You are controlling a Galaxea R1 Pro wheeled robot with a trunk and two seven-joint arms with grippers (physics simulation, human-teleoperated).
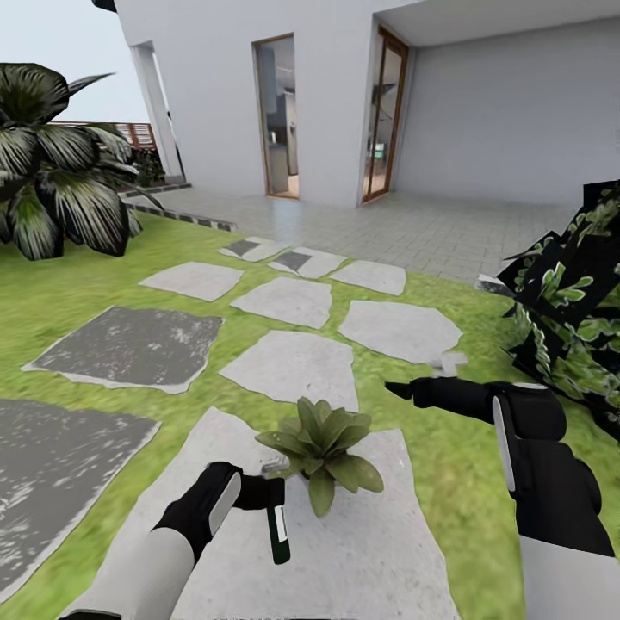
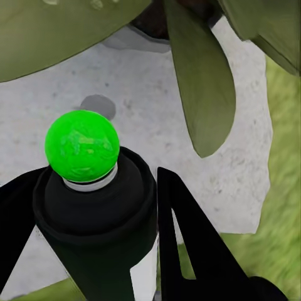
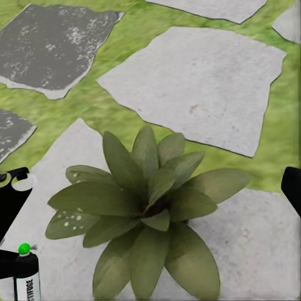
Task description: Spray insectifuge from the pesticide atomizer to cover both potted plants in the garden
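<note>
Left gripper [image 1: 258,492] fingers clenched on atomizer [image 1: 278,532], green tip just beside plant [image 1: 325,448]; right gripper [image 1: 405,392] fingers' state unclear.

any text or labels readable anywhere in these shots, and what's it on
"...TIFUGE": partial black lettering running along the white label of the pesticide atomizer, seen in the right wrist view; the start of the word is cut off at the frame edge.
The same label in the head view is too small to read.
No other words, numbers or signs can be read on the house, stepping stones or plants.
</note>
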